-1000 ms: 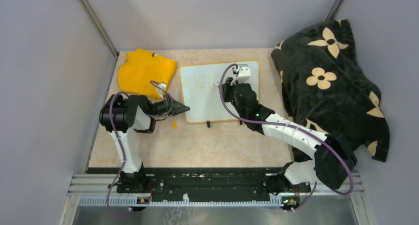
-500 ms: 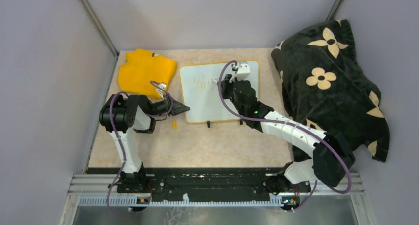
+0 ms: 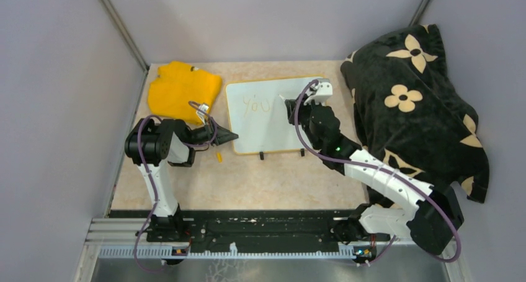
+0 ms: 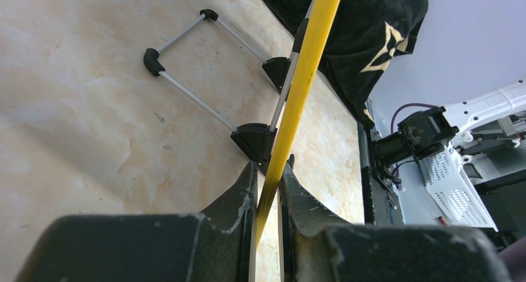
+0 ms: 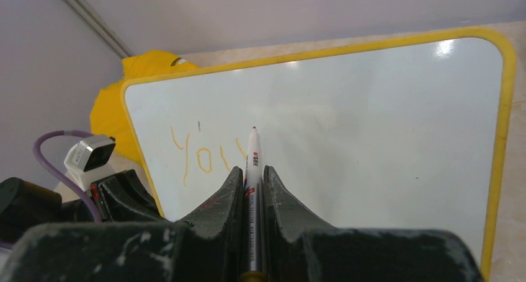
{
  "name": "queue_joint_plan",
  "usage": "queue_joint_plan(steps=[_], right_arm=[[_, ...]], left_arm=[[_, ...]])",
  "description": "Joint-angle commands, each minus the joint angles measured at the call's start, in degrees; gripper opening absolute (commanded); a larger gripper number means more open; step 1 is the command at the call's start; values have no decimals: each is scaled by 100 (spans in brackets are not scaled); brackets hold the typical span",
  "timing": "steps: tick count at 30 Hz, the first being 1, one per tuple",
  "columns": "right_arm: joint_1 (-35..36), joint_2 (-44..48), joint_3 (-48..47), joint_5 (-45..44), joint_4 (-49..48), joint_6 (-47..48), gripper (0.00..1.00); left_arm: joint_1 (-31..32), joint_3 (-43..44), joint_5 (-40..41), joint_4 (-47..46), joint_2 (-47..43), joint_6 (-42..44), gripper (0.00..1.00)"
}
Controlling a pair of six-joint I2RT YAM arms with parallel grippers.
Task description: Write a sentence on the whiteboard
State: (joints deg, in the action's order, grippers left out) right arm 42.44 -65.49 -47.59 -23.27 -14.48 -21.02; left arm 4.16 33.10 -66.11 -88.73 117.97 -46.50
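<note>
The whiteboard (image 3: 268, 132) stands on the table, yellow rim around it, two black feet at its near edge. Only the yellow-orange letters "you" (image 3: 256, 105) of the sentence show on its upper left. My left gripper (image 3: 231, 136) is shut on the board's left rim (image 4: 309, 52), beside a black foot (image 4: 254, 139). My right gripper (image 3: 289, 105) is shut on a white marker (image 5: 253, 153), tip pointing at the board (image 5: 384, 127) just right of the letters (image 5: 200, 157). I cannot tell whether the tip touches.
A yellow cloth (image 3: 183, 90) lies at the back left, next to the board. A black blanket with cream flowers (image 3: 412, 96) fills the right side. A small yellow cap (image 3: 218, 157) lies on the table near my left gripper. Grey walls enclose the table.
My right gripper with the marker has moved right, off the letters, uncovering the full "you". The left gripper and the board have not moved.
</note>
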Motion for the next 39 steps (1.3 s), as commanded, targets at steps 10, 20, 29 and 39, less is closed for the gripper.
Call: queue_joint_plan(steps=[10, 20, 29, 39], right_arm=[[-114, -310, -200, -500, -91, 2, 0], [-184, -544, -297, -471, -190, -51, 0], [-200, -671, -314, -279, -194, -81, 0], [-194, -745, -179, 22, -87, -197, 0]], left_arm=[[14, 9, 90, -1392, 207, -29, 0], [14, 21, 95, -1391, 222, -34, 0], [14, 18, 91, -1392, 226, -33, 0], [14, 20, 97, -1390, 228, -35, 0]])
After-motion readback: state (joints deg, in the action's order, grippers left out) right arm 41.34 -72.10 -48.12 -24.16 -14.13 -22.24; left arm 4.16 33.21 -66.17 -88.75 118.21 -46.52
